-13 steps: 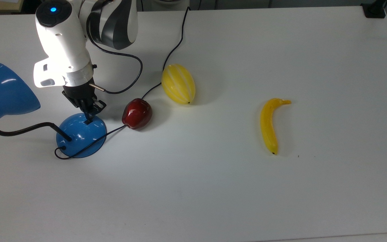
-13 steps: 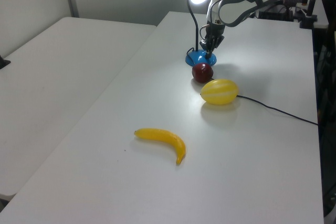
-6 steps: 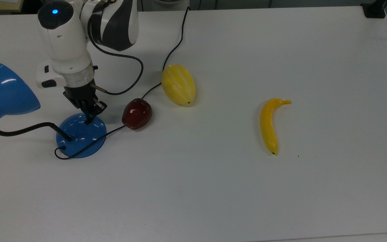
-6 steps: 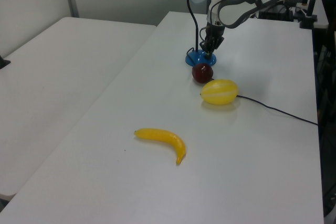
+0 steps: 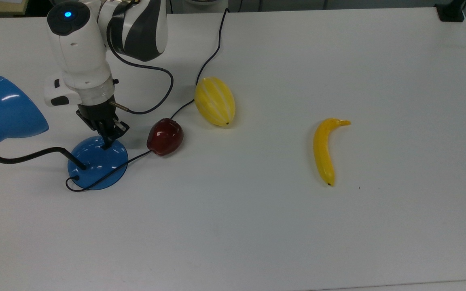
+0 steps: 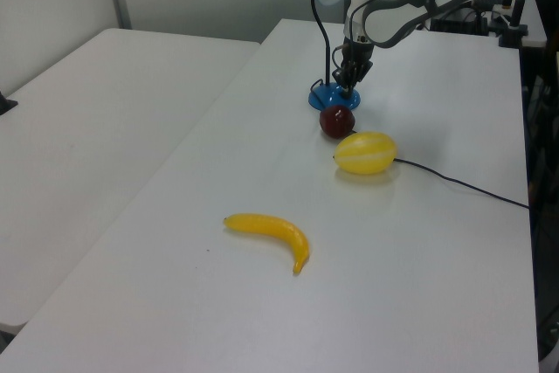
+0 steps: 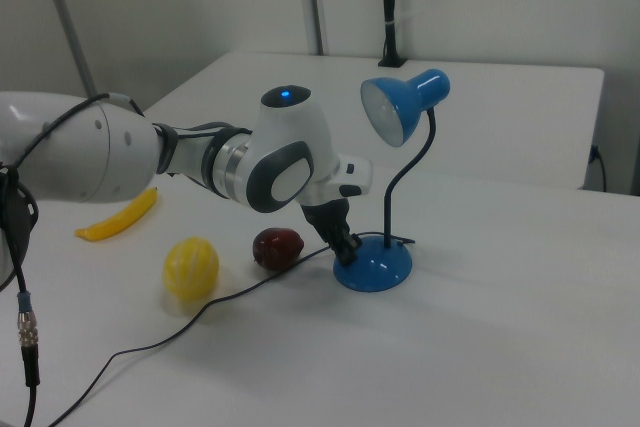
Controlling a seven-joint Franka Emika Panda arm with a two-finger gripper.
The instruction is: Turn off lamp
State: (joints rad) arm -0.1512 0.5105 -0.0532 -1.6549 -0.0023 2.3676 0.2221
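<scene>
- Pressing down on the lamp [image 5: 95,161] base in the top view, the gripper [image 5: 106,139] meets the dome at its 1 o'clock side, fingers pressed together into one narrow tip on the small black switch [image 5: 106,146]. The lamp sits at the table's [image 5: 257,226] 9 o'clock edge, its shade [image 5: 4,115] out at 10 o'clock from the base and its cord [image 5: 212,52] running off toward 12 o'clock. A red apple [image 5: 165,136] lies just beside the base at its 3 o'clock, a yellow melon [image 5: 214,101] beyond it, and a banana [image 5: 326,149] well apart at 3 o'clock.
- In the left view, the lamp [image 6: 328,32] stands at the table's 12 o'clock end, its shade mouth pale, with no glow on the table. The gripper [image 6: 348,86] reaches down to the base.
- In the right view, the lamp [image 7: 385,197] is upright, the bulb face dull, so I judge it already dark. The gripper [image 7: 345,244] touches the base's 10 o'clock slope.
- The switch press looks finished; the next move calls for lifting straight up, clear of the black neck and cord, without nudging the apple [image 7: 277,247].
</scene>
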